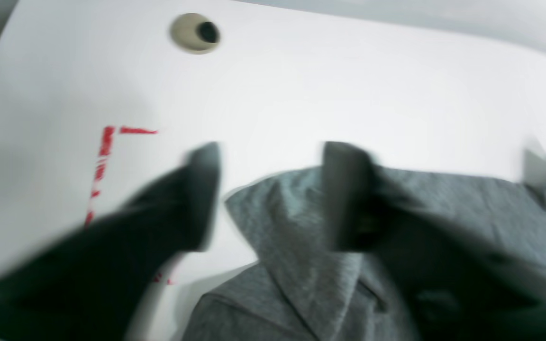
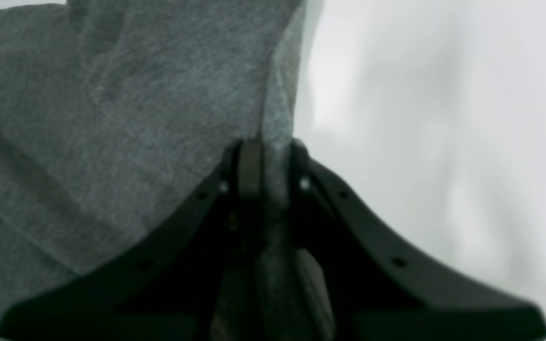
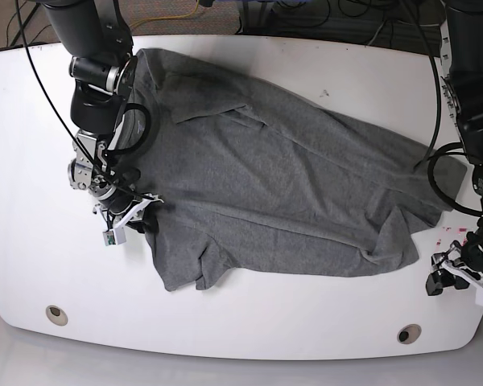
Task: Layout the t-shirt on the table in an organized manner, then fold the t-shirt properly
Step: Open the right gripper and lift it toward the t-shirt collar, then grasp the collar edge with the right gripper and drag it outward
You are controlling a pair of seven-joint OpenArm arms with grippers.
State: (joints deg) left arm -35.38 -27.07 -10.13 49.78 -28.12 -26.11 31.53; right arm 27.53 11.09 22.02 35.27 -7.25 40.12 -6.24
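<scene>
Black jaws of the left gripper [image 1: 268, 194] stand wide apart in the left wrist view, with nothing between them. They hang well above a corner of the grey t-shirt [image 1: 301, 265]. Red tape marks [image 1: 104, 151] and a round hole [image 1: 194, 32] show on the white table [image 1: 349, 94] beyond.

Over at the right gripper [image 2: 269, 156], the jaws are pinched tight on an edge of the t-shirt.

From the base view, the t-shirt [image 3: 282, 193] lies spread out but wrinkly across the middle of the table [image 3: 249, 322]. The left gripper [image 3: 455, 273] sits beside the cloth's edge, near the table's front.
</scene>
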